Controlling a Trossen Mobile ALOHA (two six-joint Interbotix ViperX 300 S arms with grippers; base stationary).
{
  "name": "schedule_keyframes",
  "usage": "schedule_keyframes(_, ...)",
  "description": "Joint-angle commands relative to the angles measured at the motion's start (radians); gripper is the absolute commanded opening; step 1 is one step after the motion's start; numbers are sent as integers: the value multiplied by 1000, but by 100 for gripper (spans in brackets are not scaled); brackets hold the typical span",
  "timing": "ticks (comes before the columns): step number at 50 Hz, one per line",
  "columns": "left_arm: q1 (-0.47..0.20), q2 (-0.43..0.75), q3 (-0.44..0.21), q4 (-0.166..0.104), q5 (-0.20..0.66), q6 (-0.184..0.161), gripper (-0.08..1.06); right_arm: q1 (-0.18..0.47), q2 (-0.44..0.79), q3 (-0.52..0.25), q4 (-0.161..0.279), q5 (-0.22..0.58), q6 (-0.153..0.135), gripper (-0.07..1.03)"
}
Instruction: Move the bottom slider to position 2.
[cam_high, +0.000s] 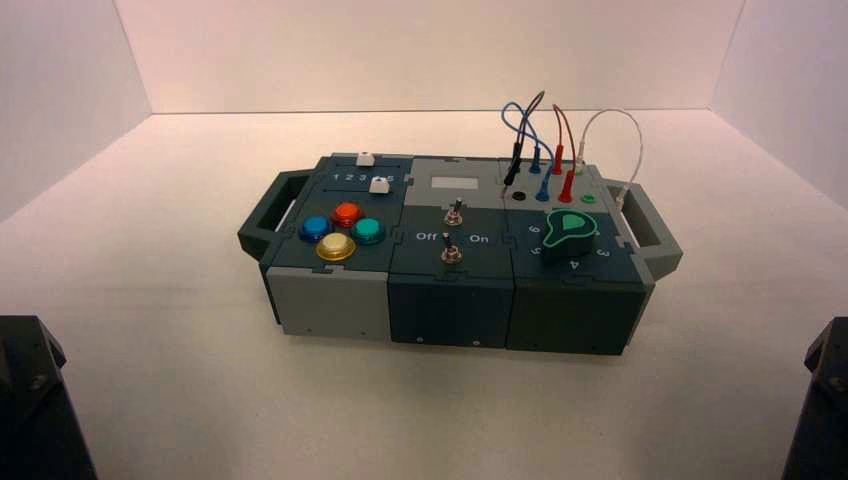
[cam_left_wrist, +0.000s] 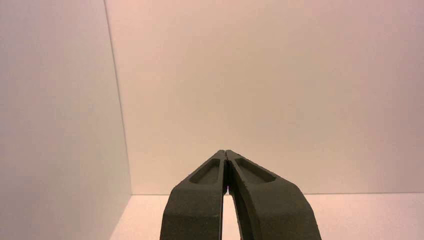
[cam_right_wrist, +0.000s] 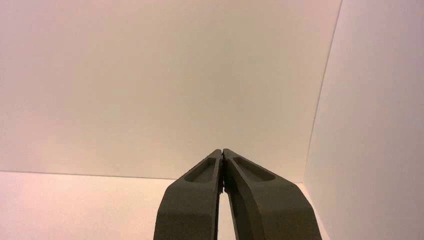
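Table (cam_high: 200, 400) — bottom slider (cam_high: 380, 186) beyond both grippers (cam_left_wrist: 225, 151) (cam_right_wrist: 222, 150)

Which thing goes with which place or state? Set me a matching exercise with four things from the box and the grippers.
Things
1. yellow button
2. bottom slider
3. green dial
4. left gripper

Places or states
A. on the box's right part, nearer the arms than the wires
B. fingers together, away from the box
C. on the box's left part, the round one nearest the arms
D. white, on the box's left part, beyond the red button

Pairs: 1-C, 2-D, 3-A, 4-B
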Motion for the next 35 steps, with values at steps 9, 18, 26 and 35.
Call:
schedule_keyframes(9,-51,48,-72,2,98,0,-3,31,41,-80,-3,112,0,-2)
schedule_keyframes(18,-124,81,-95,0,193,3,-3,83,83,-100,-3,155,0,-2)
schedule_keyframes(26,-230,100,-110,0,311,6,-3,140,127,-114,-3,193,-2,-2)
schedule_keyframes(35,-360,109,-156,0,499,15,-3,189,196,-140,-3,242,-6,-2)
